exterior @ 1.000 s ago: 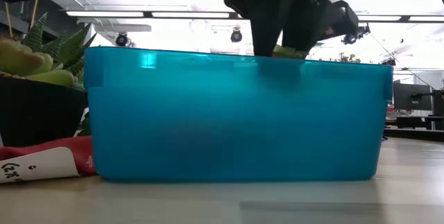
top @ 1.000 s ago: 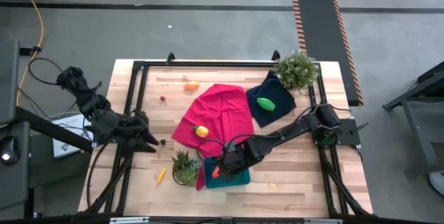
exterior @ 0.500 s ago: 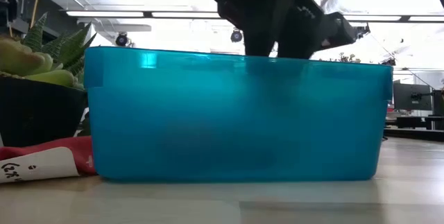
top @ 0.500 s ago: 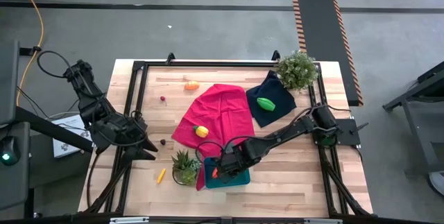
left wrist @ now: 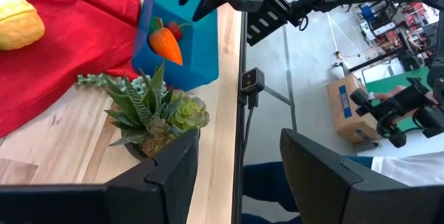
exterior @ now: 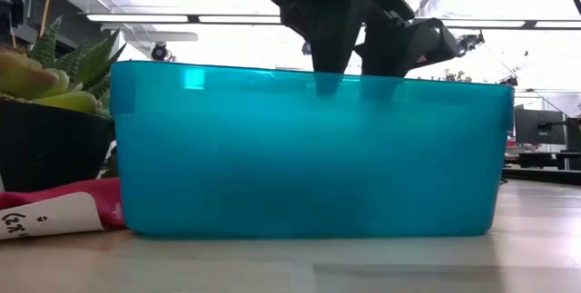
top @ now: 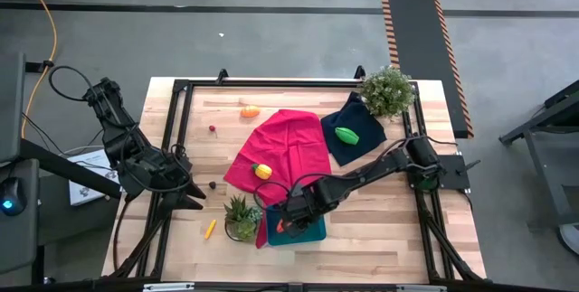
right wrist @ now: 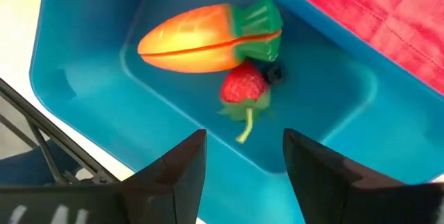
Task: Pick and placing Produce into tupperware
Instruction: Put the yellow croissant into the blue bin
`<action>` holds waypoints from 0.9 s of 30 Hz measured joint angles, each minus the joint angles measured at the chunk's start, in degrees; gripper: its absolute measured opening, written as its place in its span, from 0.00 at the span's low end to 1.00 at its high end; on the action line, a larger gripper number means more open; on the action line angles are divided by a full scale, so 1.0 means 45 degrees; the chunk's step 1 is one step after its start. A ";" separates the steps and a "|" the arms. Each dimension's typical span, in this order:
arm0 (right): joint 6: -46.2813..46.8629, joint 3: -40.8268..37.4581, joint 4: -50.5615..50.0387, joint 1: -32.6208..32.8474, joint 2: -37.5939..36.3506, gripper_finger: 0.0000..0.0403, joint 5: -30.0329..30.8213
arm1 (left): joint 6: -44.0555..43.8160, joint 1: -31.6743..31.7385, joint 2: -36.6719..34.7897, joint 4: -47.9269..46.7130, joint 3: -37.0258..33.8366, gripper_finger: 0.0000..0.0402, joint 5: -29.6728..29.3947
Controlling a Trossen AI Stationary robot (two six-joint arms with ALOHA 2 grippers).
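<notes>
Two produce pieces, one carrot (right wrist: 208, 38) and one strawberry (right wrist: 244, 91), lie inside the single tupperware (right wrist: 90, 64), just ahead of the right gripper (right wrist: 243, 156), whose jaws stand apart and empty. Left gripper (left wrist: 239, 161) waits open near one succulent (left wrist: 152, 113).

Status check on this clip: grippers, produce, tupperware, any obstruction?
Right gripper open above tupperware, empty. Carrot and strawberry inside. Left gripper open, idle at table's left edge. Nothing blocking.
</notes>
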 joint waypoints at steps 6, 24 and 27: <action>0.0030 0.0000 0.0263 0.0000 -0.0007 0.45 0.0426 | 0.0004 0.0000 0.0000 0.0000 0.0001 0.48 0.0262; -0.2648 0.1334 0.4935 -0.0193 -0.0131 0.45 0.3710 | 0.0028 0.0000 -0.0015 0.0501 0.0000 0.48 0.0181; -0.3408 0.1788 0.5029 -0.0336 -0.0130 0.45 0.3856 | 0.0127 0.0000 -0.0015 0.0525 0.0000 0.48 0.0151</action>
